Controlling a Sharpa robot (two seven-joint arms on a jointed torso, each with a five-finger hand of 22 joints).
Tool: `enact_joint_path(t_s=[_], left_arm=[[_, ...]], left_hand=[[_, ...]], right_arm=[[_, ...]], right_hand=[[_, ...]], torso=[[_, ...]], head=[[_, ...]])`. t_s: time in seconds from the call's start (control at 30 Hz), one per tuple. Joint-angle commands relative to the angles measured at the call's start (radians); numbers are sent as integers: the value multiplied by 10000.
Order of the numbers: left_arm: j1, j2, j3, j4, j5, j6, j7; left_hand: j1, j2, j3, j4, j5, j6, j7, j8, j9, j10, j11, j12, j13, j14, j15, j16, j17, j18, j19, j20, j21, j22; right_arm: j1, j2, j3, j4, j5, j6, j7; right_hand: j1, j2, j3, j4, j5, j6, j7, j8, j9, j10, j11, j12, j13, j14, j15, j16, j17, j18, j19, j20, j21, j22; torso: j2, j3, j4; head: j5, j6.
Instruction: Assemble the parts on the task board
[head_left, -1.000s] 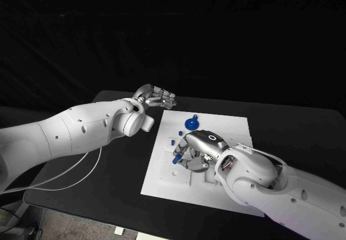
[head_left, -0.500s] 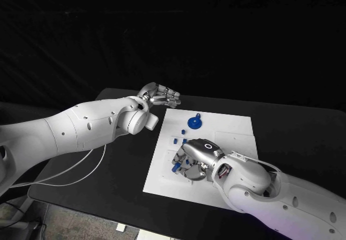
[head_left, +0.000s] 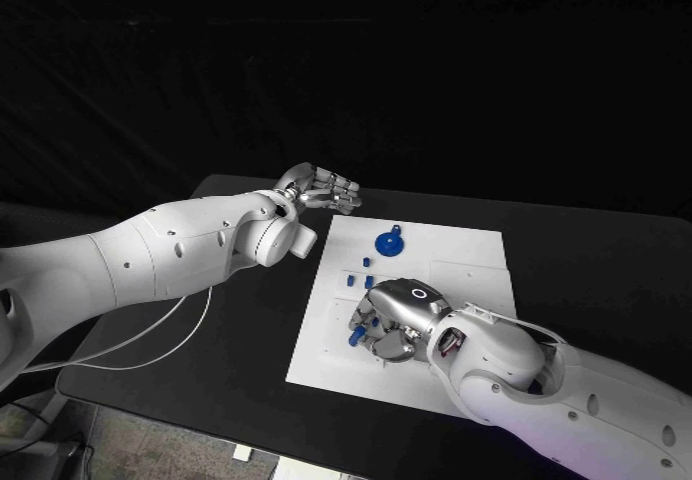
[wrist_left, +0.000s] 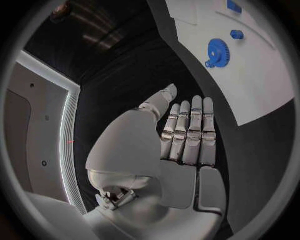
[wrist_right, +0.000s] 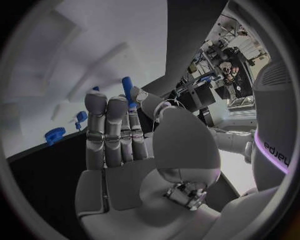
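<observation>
One blue peg is tilted, pinched in my right hand's fingers low over the task board's near part, while my left hand, empty with fingers straight, hovers beyond the board's far-left corner.

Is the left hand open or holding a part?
Open: left hand shows a bare palm, fingers straight, nothing held, off the task board.

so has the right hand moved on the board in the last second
Yes. The right hand has slid toward the task board's near edge, farther from the blue gear.
</observation>
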Motion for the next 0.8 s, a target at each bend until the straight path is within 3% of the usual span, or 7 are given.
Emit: enact_joint_path(t_s=[0.03,0.57,0.8], left_arm=[[8,21,5,0,63,133,71],[8,17,3,-11,63,139,56],[8,38,2,-15,63,150,44]], left_hand=[[34,93,-41,-4,56,9,32,22,-6,-53,-8,40,9,-3,28,-36,16,32,-4,29,21,14],[34,93,-41,-4,56,9,32,22,-6,-53,-8,40,9,-3,28,-36,16,32,-4,29,21,14],[34,93,-41,-4,56,9,32,22,-6,-53,-8,40,9,-3,28,-36,16,32,-4,29,21,14]], right_arm=[[-16,-17,-4,13,-256,263,-65],[-20,3,-15,-1,-553,503,-246],[-18,165,-147,-35,-1021,672,-398]], right_hand=[[53,122,12,-63,67,84,-25,46,37,88,13,32,8,-3,-88,-64,16,166,406,-61,-41,8],[23,143,-5,-102,62,79,-21,44,33,79,16,30,6,-6,-93,-85,24,148,397,-69,-81,24],[11,147,-31,-94,59,68,-17,43,28,61,19,29,5,-11,-90,-97,25,133,390,-65,-100,25]], torso=[[-3,0,5],[0,-15,-2],[-4,-22,2]], head=[[10,-9],[5,-19],[-13,-24]])
